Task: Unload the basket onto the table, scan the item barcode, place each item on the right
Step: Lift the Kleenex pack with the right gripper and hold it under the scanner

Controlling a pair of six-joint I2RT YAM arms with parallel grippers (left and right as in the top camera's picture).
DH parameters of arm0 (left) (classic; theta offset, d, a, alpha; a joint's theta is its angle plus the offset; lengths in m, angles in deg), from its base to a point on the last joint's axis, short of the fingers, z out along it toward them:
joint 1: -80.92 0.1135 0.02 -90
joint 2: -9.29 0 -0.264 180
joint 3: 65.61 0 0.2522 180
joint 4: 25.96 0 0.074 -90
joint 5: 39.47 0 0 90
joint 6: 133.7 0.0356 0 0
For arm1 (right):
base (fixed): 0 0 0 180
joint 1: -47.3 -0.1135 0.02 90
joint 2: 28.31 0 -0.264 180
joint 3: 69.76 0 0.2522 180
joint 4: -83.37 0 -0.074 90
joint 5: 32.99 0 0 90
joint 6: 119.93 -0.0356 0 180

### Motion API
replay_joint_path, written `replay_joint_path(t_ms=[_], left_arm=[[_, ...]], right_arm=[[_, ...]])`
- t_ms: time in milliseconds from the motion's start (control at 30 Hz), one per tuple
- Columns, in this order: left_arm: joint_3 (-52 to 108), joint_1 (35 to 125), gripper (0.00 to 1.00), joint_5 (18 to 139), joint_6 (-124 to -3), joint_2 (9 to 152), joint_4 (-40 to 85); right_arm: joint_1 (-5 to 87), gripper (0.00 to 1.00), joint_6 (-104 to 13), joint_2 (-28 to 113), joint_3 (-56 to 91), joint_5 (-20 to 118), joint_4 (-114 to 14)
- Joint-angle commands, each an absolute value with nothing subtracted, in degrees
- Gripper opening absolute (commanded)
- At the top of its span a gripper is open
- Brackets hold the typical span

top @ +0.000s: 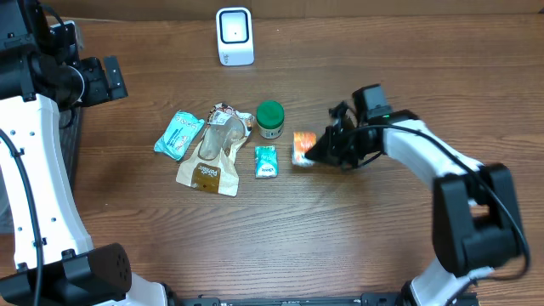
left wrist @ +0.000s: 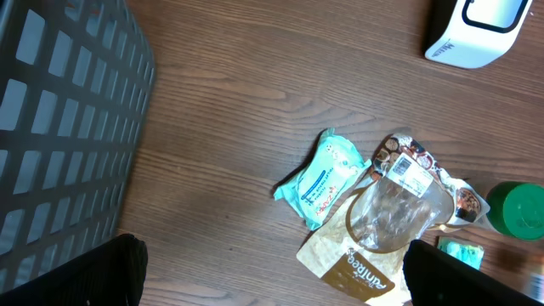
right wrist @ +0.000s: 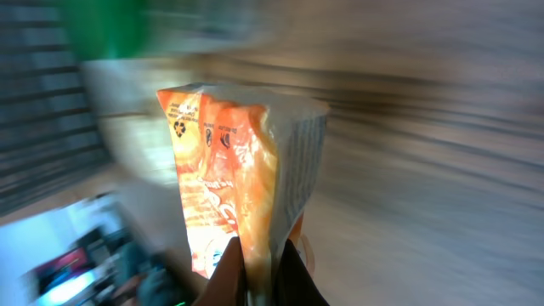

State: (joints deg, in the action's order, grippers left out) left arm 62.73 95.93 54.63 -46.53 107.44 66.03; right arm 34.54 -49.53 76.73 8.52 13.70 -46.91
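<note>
An orange snack packet [top: 303, 146] is pinched at one edge by my right gripper [top: 323, 153], just right of the item cluster. In the right wrist view the packet [right wrist: 238, 161] stands up from the shut jaws of the right gripper [right wrist: 259, 276], and its background is smeared by motion. I cannot make out a barcode on it. The white scanner [top: 235, 36] stands at the back centre and shows again as the scanner [left wrist: 476, 30]. My left gripper [top: 110, 78] hovers open at the far left; in its own view the left gripper [left wrist: 272, 276] holds nothing.
On the table lie a teal packet [top: 178, 134], a brown pouch with a clear window [top: 208, 166], a green-lidded jar [top: 270, 119] and a small teal sachet [top: 266, 161]. A dark mesh basket [left wrist: 59, 127] stands at the left edge.
</note>
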Motion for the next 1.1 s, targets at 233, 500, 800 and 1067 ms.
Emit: replay_joint_path(t_ms=[233, 500, 800, 1067], left_arm=[[63.4, 95.5, 1.00, 55.0, -47.1, 107.4, 65.9], [63.4, 95.5, 0.99, 55.0, -47.1, 107.4, 66.0], [63.4, 95.5, 1.00, 55.0, -47.1, 107.4, 66.0], [63.4, 95.5, 1.00, 55.0, -47.1, 107.4, 66.0]], right_arm=[[35.8, 0.04, -61.5, 63.5, 11.3, -22.3, -66.1], [35.8, 0.04, -96.1, 63.5, 11.3, -24.2, -96.1], [35.8, 0.04, -121.0, 63.5, 11.3, -21.1, -122.9], [34.9, 0.04, -107.5, 66.3, 11.3, -21.7, -112.8]])
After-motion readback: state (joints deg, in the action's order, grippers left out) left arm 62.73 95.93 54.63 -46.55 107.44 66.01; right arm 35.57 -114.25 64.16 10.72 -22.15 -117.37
